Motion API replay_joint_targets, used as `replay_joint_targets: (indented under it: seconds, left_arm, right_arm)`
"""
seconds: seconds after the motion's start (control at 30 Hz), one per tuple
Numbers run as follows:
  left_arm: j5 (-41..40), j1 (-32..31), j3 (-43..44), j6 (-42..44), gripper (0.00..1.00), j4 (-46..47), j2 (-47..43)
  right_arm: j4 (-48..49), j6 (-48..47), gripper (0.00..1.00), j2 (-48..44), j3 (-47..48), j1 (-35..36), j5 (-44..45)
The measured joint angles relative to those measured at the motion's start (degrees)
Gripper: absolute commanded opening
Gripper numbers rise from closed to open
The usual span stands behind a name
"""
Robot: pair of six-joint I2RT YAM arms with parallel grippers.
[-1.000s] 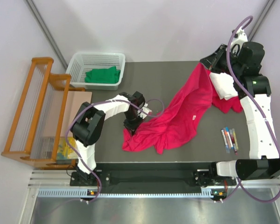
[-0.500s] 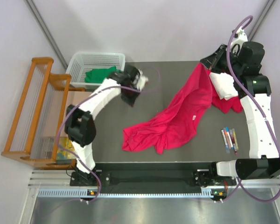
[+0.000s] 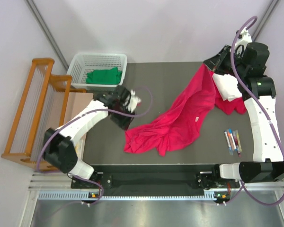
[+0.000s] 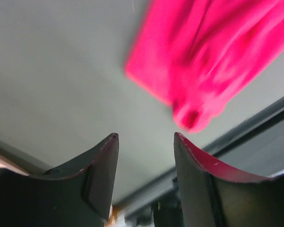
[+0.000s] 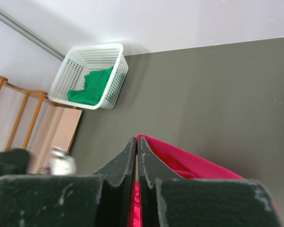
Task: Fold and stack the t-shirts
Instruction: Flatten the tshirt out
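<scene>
The left gripper (image 3: 124, 121), jaws apart and empty, hovers just beside the red t-shirt's (image 3: 180, 119) near-left end, while the right gripper (image 3: 211, 65) pinches its far corner.

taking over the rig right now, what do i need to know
Left gripper: open, empty, over the table by the near-left edge of the red shirt.
Right gripper: shut on the red shirt's far end at the table's far right.
Green shirt: bunched in the white basket.
Done: white shirt folded and stacked on another red one at the right.
Left: flatten and fold the red shirt, then the green one, and stack them.
</scene>
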Motion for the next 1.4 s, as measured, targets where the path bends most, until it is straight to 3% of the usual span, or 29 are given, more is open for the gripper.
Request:
replay_joint_targets:
  seconds: [0.1, 0.17, 0.33, 0.53, 0.73, 1.23, 1.4]
  left_arm:
    - [-1.68, 0.26, -9.92, 0.83, 0.56, -0.76, 2.71]
    - [-2.73, 0.37, -12.04, 1.16, 0.56, -0.57, 2.93]
    - [-3.56, 0.37, -11.69, 1.49, 0.58, 2.86, 2.93]
    - [-2.05, 0.09, -10.14, 1.03, 0.7, 5.64, 3.96]
    - [0.31, -1.9, -10.4, 0.35, 0.72, 7.72, 6.8]
    - [6.95, -3.76, -9.27, -2.25, 0.62, 7.82, 16.72]
    - [7.21, -4.37, -8.07, -2.51, 0.49, 7.82, 18.14]
  right_arm:
    - [0.02, 0.04, 0.0, 0.0, 0.0, 0.0, -0.11]
    - [0.04, 0.13, 0.0, 0.0, 0.0, 0.0, -0.26]
    - [0.09, 0.2, 0.0, 0.0, -0.17, -0.02, -0.52]
    - [0.42, 0.26, 0.0, 0.04, -0.55, 0.0, -0.7]
    - [0.46, 0.5, 0.0, 0.09, -0.55, -0.02, -0.7]
    - [1.03, 0.63, 0.0, 0.2, -1.14, -0.02, -0.7]
    - [1.38, 0.66, 0.0, 0.26, -1.36, -0.02, -0.7]
